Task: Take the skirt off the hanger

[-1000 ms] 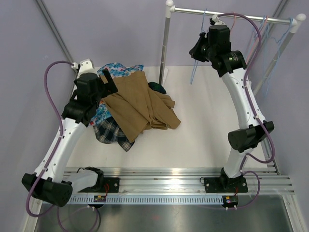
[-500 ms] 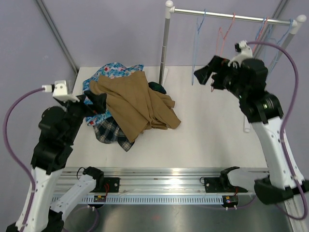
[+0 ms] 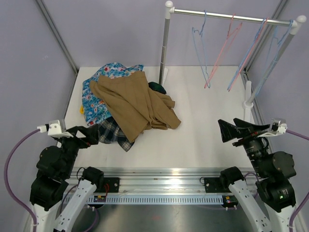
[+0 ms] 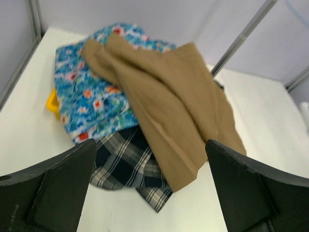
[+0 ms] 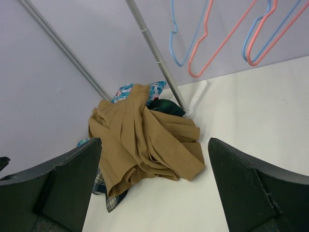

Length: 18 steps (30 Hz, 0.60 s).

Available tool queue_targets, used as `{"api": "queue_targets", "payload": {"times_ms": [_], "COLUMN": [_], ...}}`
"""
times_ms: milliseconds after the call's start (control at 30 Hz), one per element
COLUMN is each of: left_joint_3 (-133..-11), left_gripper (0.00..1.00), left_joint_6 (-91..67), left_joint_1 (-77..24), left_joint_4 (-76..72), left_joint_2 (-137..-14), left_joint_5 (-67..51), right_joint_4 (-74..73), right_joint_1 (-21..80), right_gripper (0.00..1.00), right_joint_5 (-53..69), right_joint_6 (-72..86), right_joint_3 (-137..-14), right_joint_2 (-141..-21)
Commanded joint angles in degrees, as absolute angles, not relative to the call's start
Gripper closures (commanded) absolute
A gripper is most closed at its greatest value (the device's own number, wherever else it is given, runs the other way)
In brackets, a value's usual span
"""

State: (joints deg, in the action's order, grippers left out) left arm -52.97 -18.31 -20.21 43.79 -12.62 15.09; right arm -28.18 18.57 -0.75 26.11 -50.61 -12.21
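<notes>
skirt (image 3: 135,104) lies heaped on the clothes pile (image 3: 94,99); hanger (image 3: 200,52) hangs bare on the rail (image 3: 251,19). left gripper (image 3: 89,136) and right gripper (image 3: 228,126) spread, empty, held high: task judged done.

table (image 3: 207,121) | heaped left: floral garment (image 3: 94,99), tartan garment (image 3: 112,133), skirt (image 3: 135,104)

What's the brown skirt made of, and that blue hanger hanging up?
The skirt looks like soft woven cloth, matte tan; it lies crumpled with pressed pleats. The blue hanger looks like thin wire with a smooth blue coating, probably plastic over metal, since it's so skinny yet keeps its shape.
</notes>
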Motion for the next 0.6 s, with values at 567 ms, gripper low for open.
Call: {"api": "queue_targets", "payload": {"times_ms": [567], "left_joint_3": [-48.3], "left_gripper": [0.01], "left_joint_6": [-20.1], "left_joint_1": [-20.4], "left_joint_4": [43.8], "left_joint_2": [-13.3], "left_joint_5": [17.5], "right_joint_4": [-34.0], "right_joint_1": [18.4], "right_gripper": [0.00], "right_joint_5": [-2.0], "right_joint_6": [21.7], "right_joint_3": [-48.5], "right_joint_2": [-13.3]}}
